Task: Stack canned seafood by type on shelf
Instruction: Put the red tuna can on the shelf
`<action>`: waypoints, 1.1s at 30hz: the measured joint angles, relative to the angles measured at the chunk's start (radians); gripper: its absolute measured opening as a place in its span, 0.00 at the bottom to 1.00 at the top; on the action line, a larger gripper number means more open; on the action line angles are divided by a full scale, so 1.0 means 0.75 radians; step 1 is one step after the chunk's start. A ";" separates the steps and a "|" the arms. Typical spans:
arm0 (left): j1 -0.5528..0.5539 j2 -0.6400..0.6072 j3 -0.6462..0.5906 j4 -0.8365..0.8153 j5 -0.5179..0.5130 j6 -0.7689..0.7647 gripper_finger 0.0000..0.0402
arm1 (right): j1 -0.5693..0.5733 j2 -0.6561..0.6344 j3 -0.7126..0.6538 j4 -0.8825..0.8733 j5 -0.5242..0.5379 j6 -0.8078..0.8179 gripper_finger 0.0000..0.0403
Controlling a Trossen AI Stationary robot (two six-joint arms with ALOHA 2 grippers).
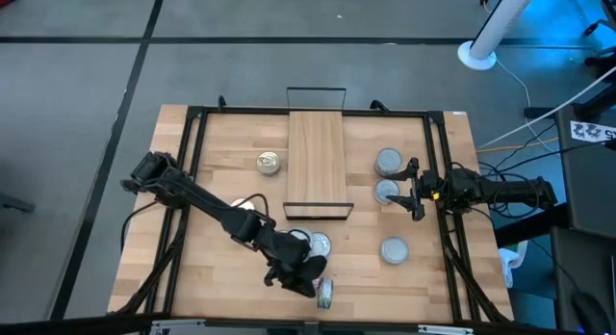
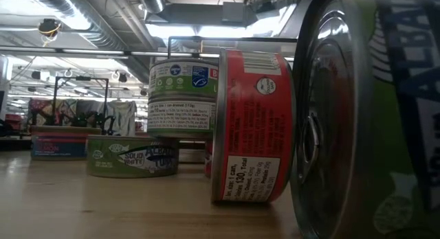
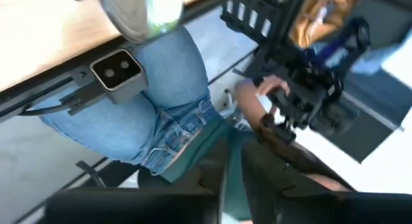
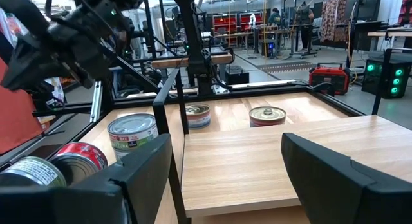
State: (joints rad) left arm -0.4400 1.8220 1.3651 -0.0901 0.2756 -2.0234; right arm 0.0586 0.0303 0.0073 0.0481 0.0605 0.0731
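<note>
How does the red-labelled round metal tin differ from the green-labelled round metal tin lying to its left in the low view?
The red-labelled tin stands on its edge, with one flat metal end facing sideways; the green-labelled tin lies flat on its base. The red-labelled tin is nearer the camera, and the green-labelled tin sits farther back. Their labels differ: red against green. Both are short round metal tins on the wooden tabletop.

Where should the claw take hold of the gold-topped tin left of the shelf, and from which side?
Grip the gold-topped tin across its round side wall, coming straight down from above. It lies flat, lid up, apart from the shelf, with bare wood all round it. Its wall looks low, so a sideways approach would probably scrape the table.
</note>
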 joint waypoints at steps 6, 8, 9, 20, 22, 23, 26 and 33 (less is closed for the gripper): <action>-0.001 0.010 0.000 -0.011 0.000 -0.081 0.34 | 0.000 0.000 0.000 -0.001 0.000 0.000 0.73; -0.002 0.010 0.000 -0.010 0.000 -0.071 0.41 | 0.000 0.000 0.000 -0.001 0.000 0.000 0.73; -0.005 0.010 0.000 -0.009 -0.001 -0.067 0.44 | 0.000 0.000 0.000 -0.001 0.000 0.000 0.73; -0.027 0.010 -0.001 -0.044 -0.050 0.041 0.61 | 0.000 0.000 0.000 -0.002 0.000 0.000 0.73; -0.040 0.010 -0.001 -0.044 -0.117 0.049 0.60 | 0.000 0.000 0.000 -0.003 0.000 0.000 0.73; -0.045 0.010 -0.001 -0.044 -0.151 0.040 0.60 | 0.000 0.000 0.000 -0.003 0.000 0.000 0.73; -0.064 0.010 -0.001 -0.044 -0.231 -0.004 0.58 | 0.000 0.000 0.000 -0.005 0.000 0.000 0.73; -0.096 0.010 0.078 -0.142 -0.315 -0.096 0.53 | 0.000 0.000 0.000 -0.013 -0.001 0.000 0.73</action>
State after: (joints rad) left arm -0.5117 1.8297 1.4236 -0.1963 0.0391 -2.0956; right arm 0.0586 0.0303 0.0073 0.0383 0.0601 0.0731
